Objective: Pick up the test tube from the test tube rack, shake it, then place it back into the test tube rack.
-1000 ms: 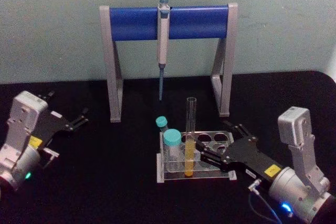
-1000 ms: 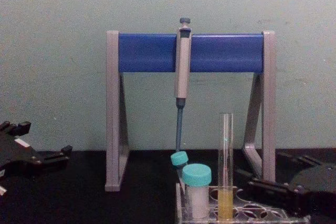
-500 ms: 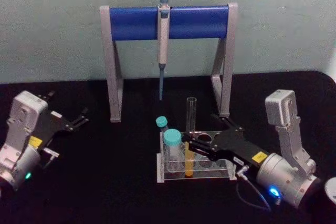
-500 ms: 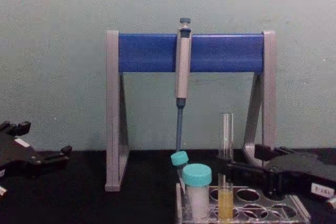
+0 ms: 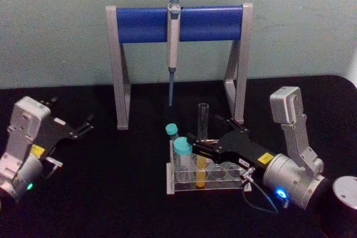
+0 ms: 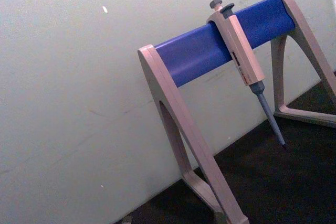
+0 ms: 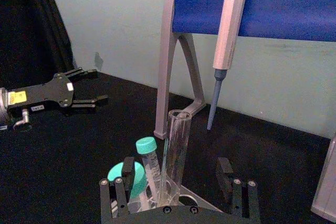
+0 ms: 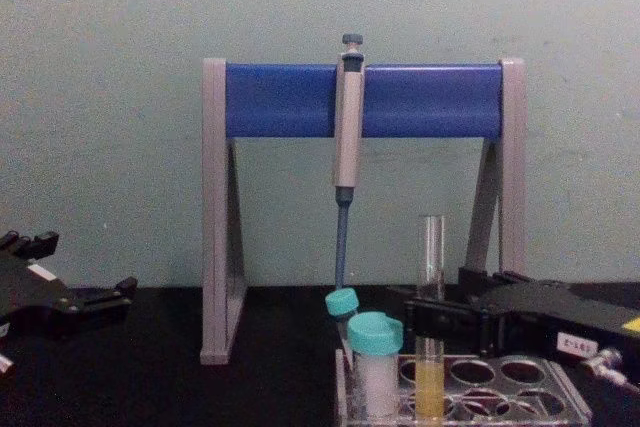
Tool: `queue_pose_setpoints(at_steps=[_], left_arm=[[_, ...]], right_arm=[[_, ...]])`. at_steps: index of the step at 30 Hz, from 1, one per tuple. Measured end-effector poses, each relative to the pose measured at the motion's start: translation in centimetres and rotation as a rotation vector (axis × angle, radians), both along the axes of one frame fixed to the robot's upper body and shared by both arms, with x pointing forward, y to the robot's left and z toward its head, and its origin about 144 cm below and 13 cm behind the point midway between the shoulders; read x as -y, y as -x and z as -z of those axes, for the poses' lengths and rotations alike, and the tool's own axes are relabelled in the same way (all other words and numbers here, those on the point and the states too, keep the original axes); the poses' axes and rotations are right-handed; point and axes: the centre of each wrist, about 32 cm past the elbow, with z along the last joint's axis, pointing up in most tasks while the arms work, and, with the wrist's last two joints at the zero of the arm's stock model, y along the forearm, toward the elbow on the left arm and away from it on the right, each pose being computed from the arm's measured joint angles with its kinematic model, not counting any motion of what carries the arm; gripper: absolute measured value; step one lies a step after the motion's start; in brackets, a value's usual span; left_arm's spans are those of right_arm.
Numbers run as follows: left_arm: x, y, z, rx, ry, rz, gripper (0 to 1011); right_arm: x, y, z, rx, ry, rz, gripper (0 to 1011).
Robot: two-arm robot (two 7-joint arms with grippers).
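**Between my right fingers: the test tube, not yet gripped**

Straight ahead of my right gripper (image 5: pixel 199 144), between its two spread fingers (image 7: pixel 122 192), stands the test tube (image 5: pixel 203 118). It is upright in a front hole of the test tube rack (image 5: pixel 184 189), with yellow-orange liquid (image 8: pixel 430 387) in its lower part. My jaws are wide apart. In the right wrist view one finger sits on each side of the glass with a gap on both sides, so nothing is clamped. The fingers reach the tube at about mid height, above the rack's top plate, and the tube's open mouth rises above them.

Just past my fingertips, on the far side of the tube from my wrist, is a wide teal-capped vial (image 5: pixel 182 147). A slimmer teal-capped tube (image 5: pixel 171 130) leans behind it. Beyond the rack a pipette (image 5: pixel 173 37) hangs on the blue-barred stand (image 5: pixel 142 25).

A second ago my right gripper lay farther back, with its tips over the rack's right-hand holes and short of the tube. It has since slid forward along the rack until the tube came between the fingers. The tube has kept its hole and its upright stance.

My left gripper (image 5: pixel 83 125) is parked well off to the other side of the black table (image 5: pixel 111 204), fingers apart, where it was before.
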Motion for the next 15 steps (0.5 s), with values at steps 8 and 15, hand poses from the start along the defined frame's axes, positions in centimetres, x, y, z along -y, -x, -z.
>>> queue_pose_setpoints(at_steps=[8, 15], left_arm=[[0.0, 0.0, 0.0, 0.0, 0.0, 0.0, 1001], [0.0, 0.0, 0.0, 0.0, 0.0, 0.0, 1001]], right_arm=[[-0.32, -0.56, 0.14, -0.002, 0.001, -0.007, 1000], [-0.36, -0.63, 0.13, 0.002, 0.003, -0.009, 1000]])
